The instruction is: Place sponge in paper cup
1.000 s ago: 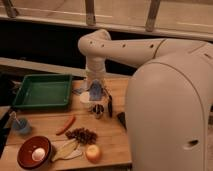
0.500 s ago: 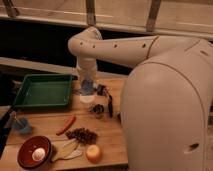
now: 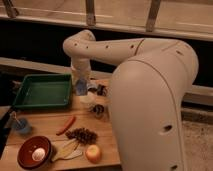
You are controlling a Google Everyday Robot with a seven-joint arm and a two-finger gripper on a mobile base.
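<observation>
The arm has swung to the left since the earlier frames, so the end effector (image 3: 82, 86) now hangs just off the right edge of the green tray (image 3: 42, 91), above the back of the desk (image 3: 45, 134). It is closed on the sponge (image 3: 80, 90), whose light blue-grey block shows between the fingers.

The sponge is off the desk, in the grip. The paper cup (image 3: 88, 98) stands just below it and slightly to its right, a short pale shape partly hidden by the end effector. Whether the sponge touches the cup's rim cannot be told.

The green tray lies flat at the back left of the desk. Near the left edge stands a small blue cup (image 3: 21, 126) with a stick (image 3: 15, 119) leaning out of it. At the front left sits a dark brown bowl (image 3: 27, 150) holding one white, egg-like thing (image 3: 38, 153).

Loose on the wood lie a red chilli (image 3: 66, 125), a dark clump of small pieces (image 3: 82, 134), some pale leaf-like strips (image 3: 67, 150) and a round yellow-orange fruit (image 3: 93, 153). Two small dark things (image 3: 98, 109) near the robot's body are too dim to name.
</observation>
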